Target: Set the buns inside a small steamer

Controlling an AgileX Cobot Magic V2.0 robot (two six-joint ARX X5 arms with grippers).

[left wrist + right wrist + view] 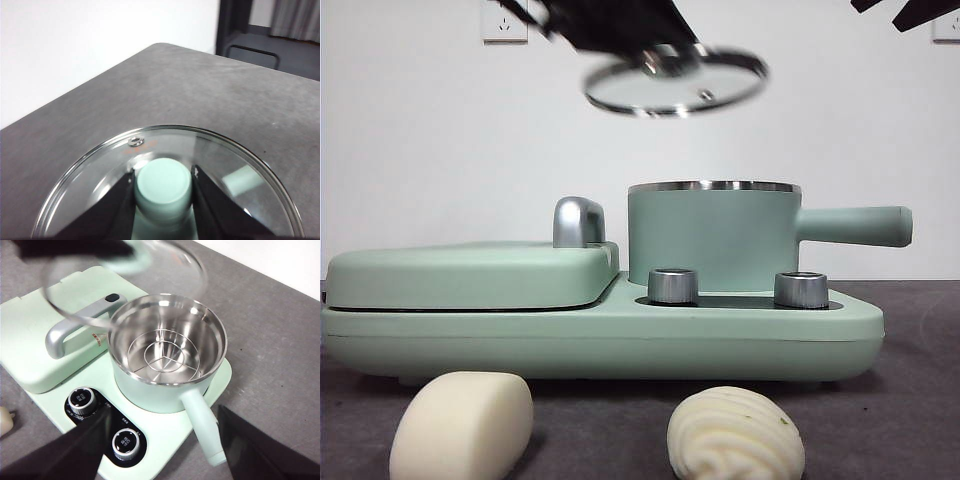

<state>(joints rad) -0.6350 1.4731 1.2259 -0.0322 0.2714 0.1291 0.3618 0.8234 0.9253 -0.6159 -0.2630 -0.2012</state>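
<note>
Front view shows the left gripper (pixel 665 55) holding the glass lid (pixel 675 83) in the air, tilted, above the steamer (pixel 712 235) and a little to one side. Its jaws are clamped on the green knob (pixel 164 186). The steamer stands open on the green cooker base (pixel 600 340), a wire rack (pixel 167 356) in its steel bottom. Both buns lie on the table (pixel 910 400) before the base: the smooth bun (pixel 460 425) and the ridged bun (pixel 735 435), well apart. The right gripper (pixel 165 450) hangs above the steamer's handle (pixel 202 422), jaws apart, apparently holding nothing.
</note>
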